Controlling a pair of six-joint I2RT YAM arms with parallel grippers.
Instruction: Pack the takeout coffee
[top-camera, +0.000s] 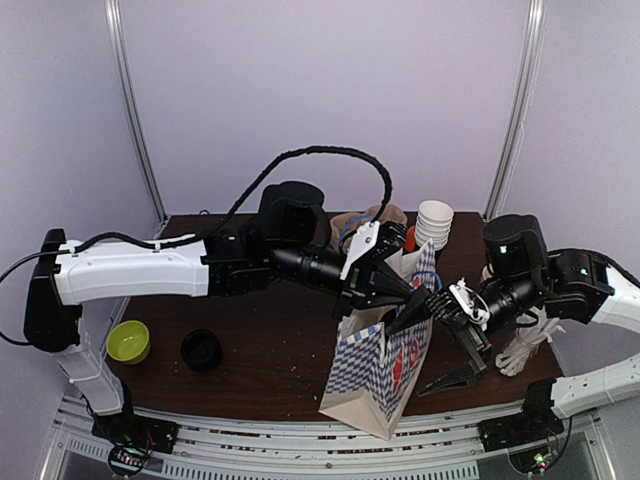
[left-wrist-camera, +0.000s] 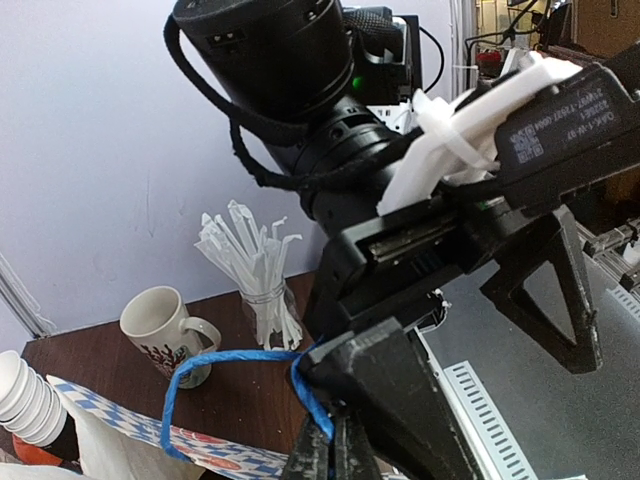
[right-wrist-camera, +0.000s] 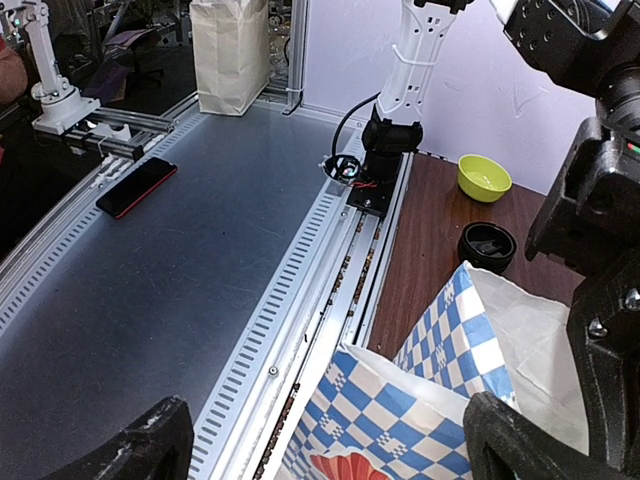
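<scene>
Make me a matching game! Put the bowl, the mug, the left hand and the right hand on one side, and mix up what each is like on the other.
1. bowl
2. mug
3. left hand
4. right hand

A. wide open
B. lime green
C. beside the jar of straws
D. shut on the blue handle

Pairs: 1-B, 2-C, 3-D, 4-A.

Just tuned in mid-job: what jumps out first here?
A blue-checked paper bag hangs over the near edge of the table, centre. The left tool pinches its blue handle above it, shut tight; the right tool hangs wide open just right of the bag.
</scene>
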